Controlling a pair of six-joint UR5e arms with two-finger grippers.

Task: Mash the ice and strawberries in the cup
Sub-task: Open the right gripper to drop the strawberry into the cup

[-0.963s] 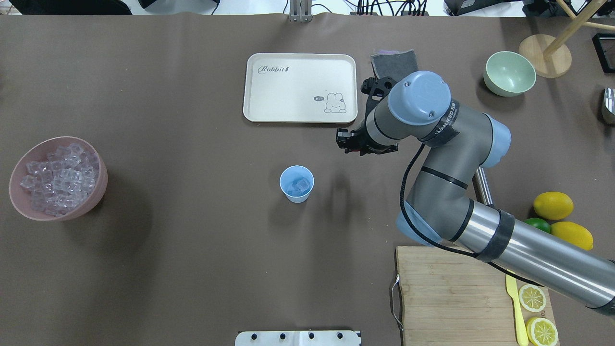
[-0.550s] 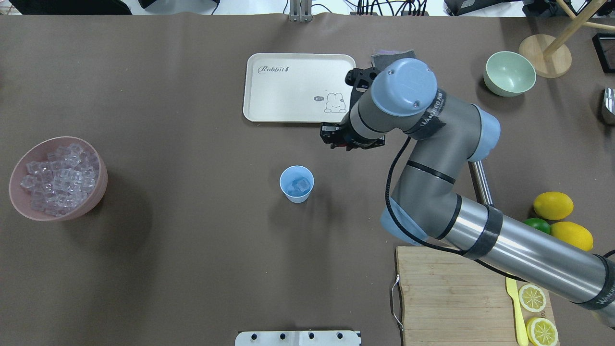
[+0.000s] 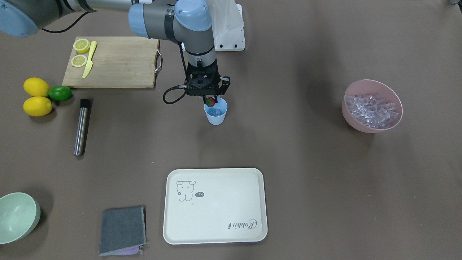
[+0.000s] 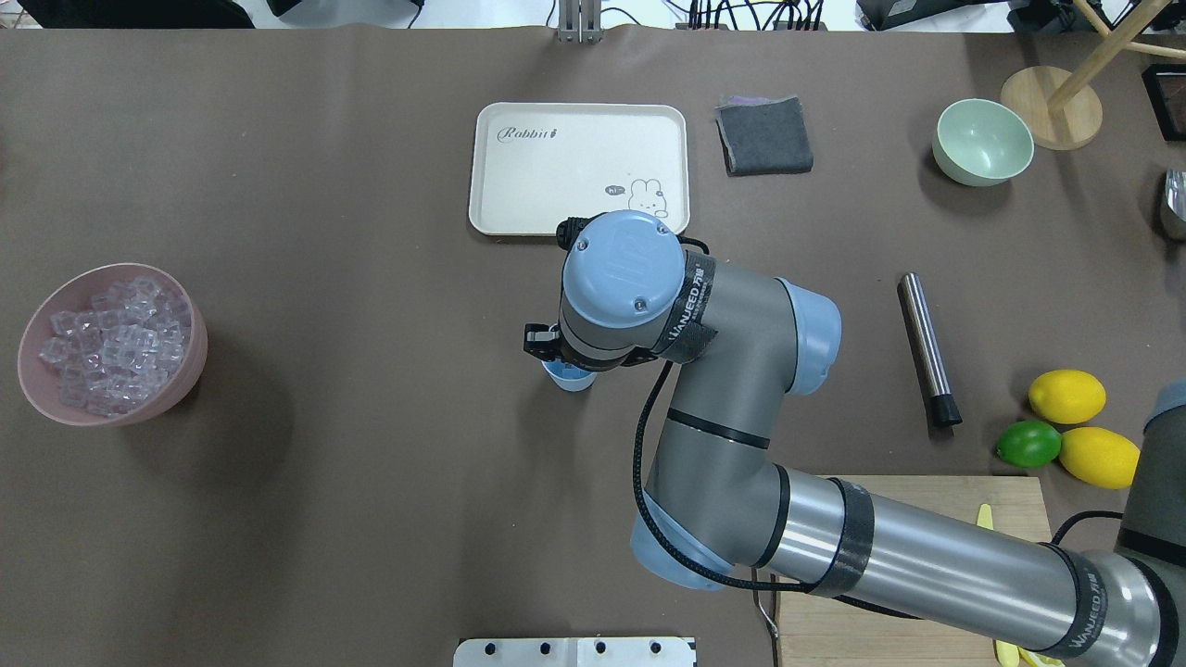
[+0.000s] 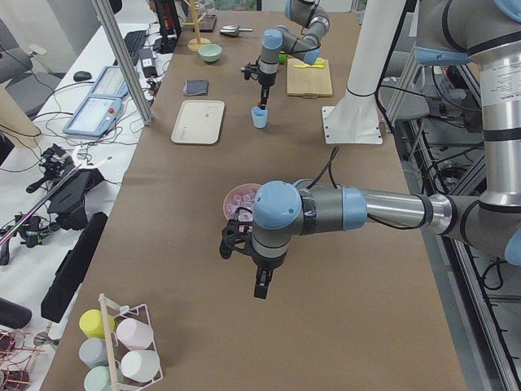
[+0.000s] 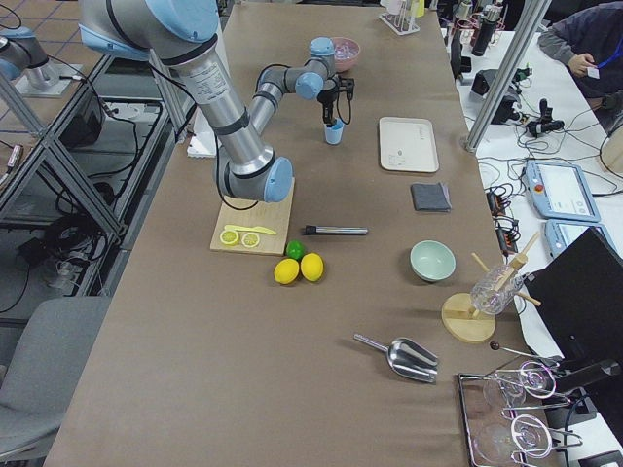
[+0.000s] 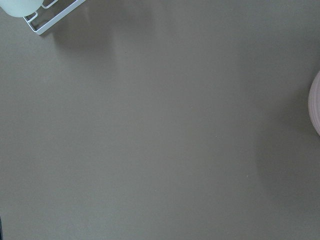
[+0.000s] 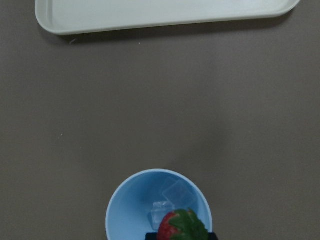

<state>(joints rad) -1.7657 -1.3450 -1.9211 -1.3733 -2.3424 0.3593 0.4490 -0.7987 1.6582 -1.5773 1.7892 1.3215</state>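
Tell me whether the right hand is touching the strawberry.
Touching. The exterior front-facing view shows the strawberry pinched in the right hand, hanging clear of the table at the rim of the cup.

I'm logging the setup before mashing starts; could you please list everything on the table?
cup: one, light blue, table centre
pink bowl: one, pink, robot's left side
ice: clear cubes, few in cup, many in pink bowl
strawberry: one, red, held over the cup
tray: one, cream, beyond the cup
cloth: one, grey, beside the tray
green bowl: one, pale green, far right
metal rod: one, silver, right of cup
lemons: two whole, yellow, beside the lime
lime: one, green, right side
cutting board: one, wooden, near right; carries two lemon halves and a yellow knife
right gripper: shut on the strawberry
left gripper: over bare table; open
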